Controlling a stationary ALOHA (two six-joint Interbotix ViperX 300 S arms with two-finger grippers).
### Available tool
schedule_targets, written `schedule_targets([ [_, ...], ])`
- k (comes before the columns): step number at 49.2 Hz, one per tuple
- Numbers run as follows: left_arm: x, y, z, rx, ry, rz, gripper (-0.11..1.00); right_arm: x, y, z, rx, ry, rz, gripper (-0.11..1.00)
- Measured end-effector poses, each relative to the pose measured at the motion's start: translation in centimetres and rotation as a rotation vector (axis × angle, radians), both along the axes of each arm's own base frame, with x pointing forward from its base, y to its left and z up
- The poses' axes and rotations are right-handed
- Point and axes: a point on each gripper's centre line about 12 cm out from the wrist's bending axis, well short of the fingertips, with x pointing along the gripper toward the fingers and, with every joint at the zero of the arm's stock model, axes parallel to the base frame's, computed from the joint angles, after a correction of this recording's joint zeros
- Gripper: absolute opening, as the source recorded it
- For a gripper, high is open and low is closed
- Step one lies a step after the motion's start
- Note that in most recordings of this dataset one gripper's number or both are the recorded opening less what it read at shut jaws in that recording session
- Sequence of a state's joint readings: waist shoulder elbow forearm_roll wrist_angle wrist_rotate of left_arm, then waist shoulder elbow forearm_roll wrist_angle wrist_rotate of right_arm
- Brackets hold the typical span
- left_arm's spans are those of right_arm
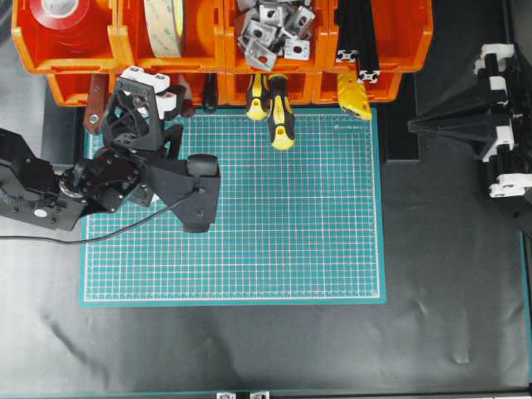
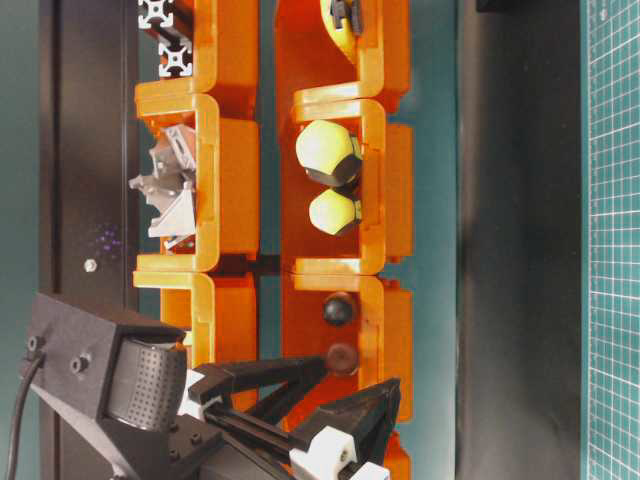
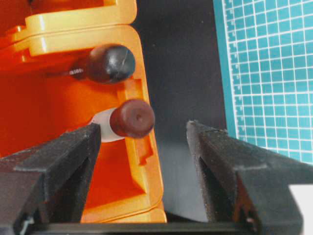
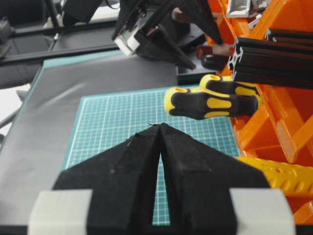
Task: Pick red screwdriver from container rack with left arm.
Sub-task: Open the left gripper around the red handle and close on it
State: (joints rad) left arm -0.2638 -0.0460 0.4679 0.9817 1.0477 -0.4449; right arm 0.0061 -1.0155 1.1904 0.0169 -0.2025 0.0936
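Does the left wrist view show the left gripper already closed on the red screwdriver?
No. The left gripper is open, and the red screwdriver sits between its fingers, with a gap on one side.

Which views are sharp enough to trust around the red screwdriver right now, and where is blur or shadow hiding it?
Left wrist view: red screwdriver cap fairly sharp, left gripper fingers soft. Overhead view: left gripper hides it. Table-level view: cap dim in shadow.

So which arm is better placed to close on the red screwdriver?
Left. The left gripper is open at the container rack, with the red screwdriver handle between its fingers. The right gripper is shut, far across the green mat.
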Motion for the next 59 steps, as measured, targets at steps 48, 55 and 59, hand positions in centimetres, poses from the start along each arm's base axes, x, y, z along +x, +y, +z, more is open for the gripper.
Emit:
schedule_targets([
  [48, 1.1, 0.1, 0.9, -0.034, -0.057, -0.021, 0.61, 0.0, 0.0, -0.2, 0.001, 0.005, 0.001, 0.00],
  [55, 1.0, 0.3, 0.9, -0.031, -0.053, -0.014, 0.41, 0.0, 0.0, -0.1, 0.001, 0.003, 0.001, 0.00],
  [59, 1.0, 0.4, 1.1, -0.023, -0.051, -0.010, 0.26, 0.0, 0.1, -0.2, 0.001, 0.005, 0.003, 0.00],
])
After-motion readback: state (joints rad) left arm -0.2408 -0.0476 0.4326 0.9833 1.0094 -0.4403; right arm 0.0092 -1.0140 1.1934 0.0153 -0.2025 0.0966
